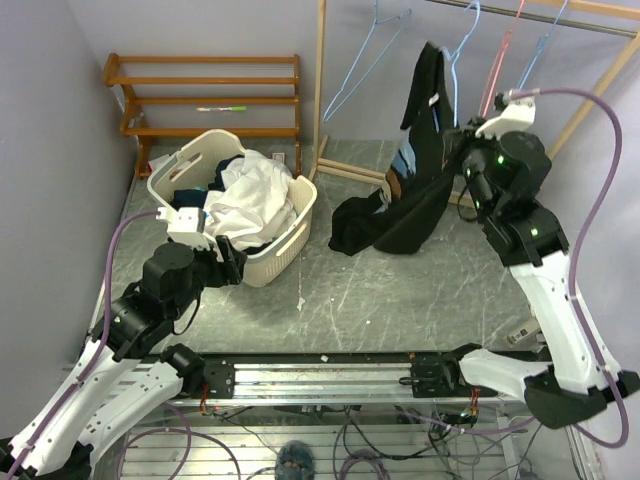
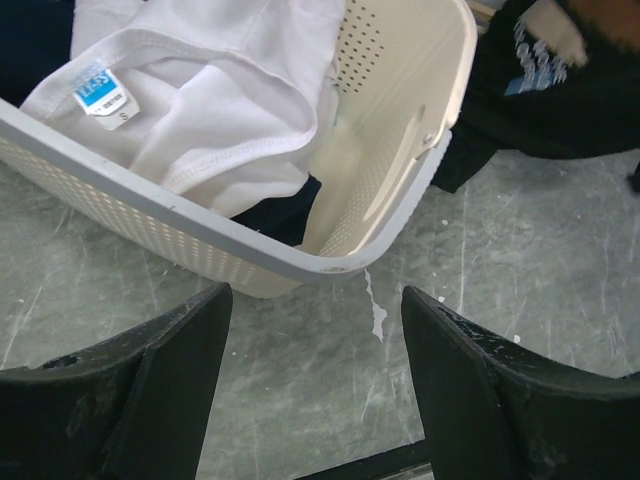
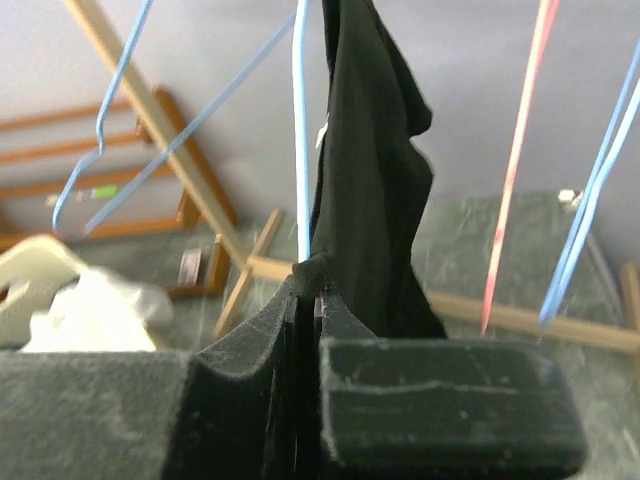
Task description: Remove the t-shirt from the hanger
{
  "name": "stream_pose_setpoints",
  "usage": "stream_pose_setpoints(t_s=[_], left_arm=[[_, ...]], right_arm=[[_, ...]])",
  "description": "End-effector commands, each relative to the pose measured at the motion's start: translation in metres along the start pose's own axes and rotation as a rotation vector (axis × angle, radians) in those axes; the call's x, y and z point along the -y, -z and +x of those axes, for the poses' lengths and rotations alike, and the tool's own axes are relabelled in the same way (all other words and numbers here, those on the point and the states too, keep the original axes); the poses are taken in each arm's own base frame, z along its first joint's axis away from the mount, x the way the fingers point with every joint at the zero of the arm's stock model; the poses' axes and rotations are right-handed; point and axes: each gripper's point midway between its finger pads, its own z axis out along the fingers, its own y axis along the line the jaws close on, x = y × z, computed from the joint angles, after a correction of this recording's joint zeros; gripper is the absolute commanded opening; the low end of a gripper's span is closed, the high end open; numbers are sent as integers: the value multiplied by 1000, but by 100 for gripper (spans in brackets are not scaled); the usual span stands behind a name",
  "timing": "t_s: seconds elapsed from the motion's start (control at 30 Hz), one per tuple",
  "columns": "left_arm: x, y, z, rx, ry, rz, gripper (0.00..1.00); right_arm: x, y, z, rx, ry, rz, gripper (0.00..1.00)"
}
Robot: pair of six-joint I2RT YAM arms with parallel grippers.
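Note:
A black t-shirt (image 1: 415, 190) hangs by its top from a light blue hanger (image 1: 455, 60) on the rail, and its lower part trails onto the floor. My right gripper (image 1: 462, 150) is shut on a fold of the shirt beside the hanger. In the right wrist view the shirt (image 3: 370, 180) rises from my closed right gripper (image 3: 310, 275), next to the hanger wire (image 3: 302, 130). My left gripper (image 1: 235, 262) is open and empty, well above the floor at the basket's near side, as the left wrist view (image 2: 312, 350) shows.
A cream laundry basket (image 1: 290, 235) holds white and dark clothes; its rim (image 2: 200, 225) is just ahead of my left fingers. A wooden rack post (image 1: 322, 90) stands left of the shirt. Empty blue (image 1: 365, 60) and red (image 1: 500, 60) hangers hang nearby. A wooden shelf (image 1: 205, 95) stands at the back left.

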Motion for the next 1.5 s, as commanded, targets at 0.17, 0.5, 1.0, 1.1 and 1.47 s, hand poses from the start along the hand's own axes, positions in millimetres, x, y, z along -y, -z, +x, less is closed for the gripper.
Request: stream_pose_setpoints(t_s=[0.17, 0.5, 1.0, 1.1, 1.47], left_arm=[[50, 3, -4, 6, -49, 287, 82], [170, 48, -65, 159, -113, 938, 86], [277, 74, -90, 89, -344, 1378, 85], [288, 68, -62, 1, -412, 1386, 81], [294, 69, -33, -31, -436, 1402, 76]], right_arm=[[-33, 95, 90, -279, -32, -401, 0], [-31, 221, 101, -327, -40, -687, 0], [-62, 291, 133, -434, -55, -1107, 0], [-63, 294, 131, -422, -53, -1124, 0], [-64, 309, 121, -388, -59, -1173, 0]])
